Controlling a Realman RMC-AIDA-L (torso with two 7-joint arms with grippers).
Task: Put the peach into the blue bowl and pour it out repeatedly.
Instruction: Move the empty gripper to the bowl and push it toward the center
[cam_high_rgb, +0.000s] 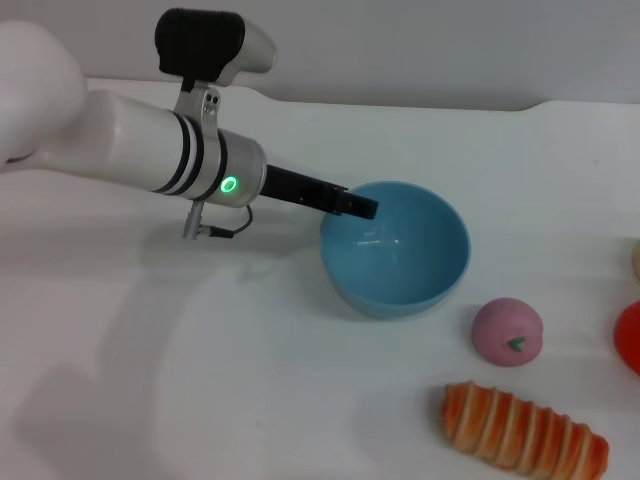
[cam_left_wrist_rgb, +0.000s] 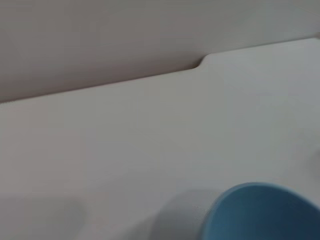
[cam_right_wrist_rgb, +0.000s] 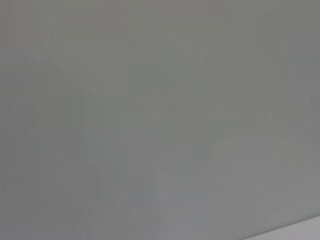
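The blue bowl (cam_high_rgb: 400, 265) stands near the middle of the white table with nothing inside it. My left gripper (cam_high_rgb: 358, 206) reaches in from the left and is shut on the bowl's left rim. Part of the bowl (cam_left_wrist_rgb: 260, 212) also shows in the left wrist view, without my fingers. The peach (cam_high_rgb: 507, 330), a small pink ball with a green leaf mark, lies on the table just right of the bowl and nearer to me, apart from it. My right gripper is out of view; its wrist view shows only a plain grey surface.
A long orange-and-white striped loaf (cam_high_rgb: 523, 430) lies at the front right, close to the peach. A red-orange round thing (cam_high_rgb: 630, 337) sits at the right edge. The table's back edge (cam_high_rgb: 400, 105) runs along a grey wall.
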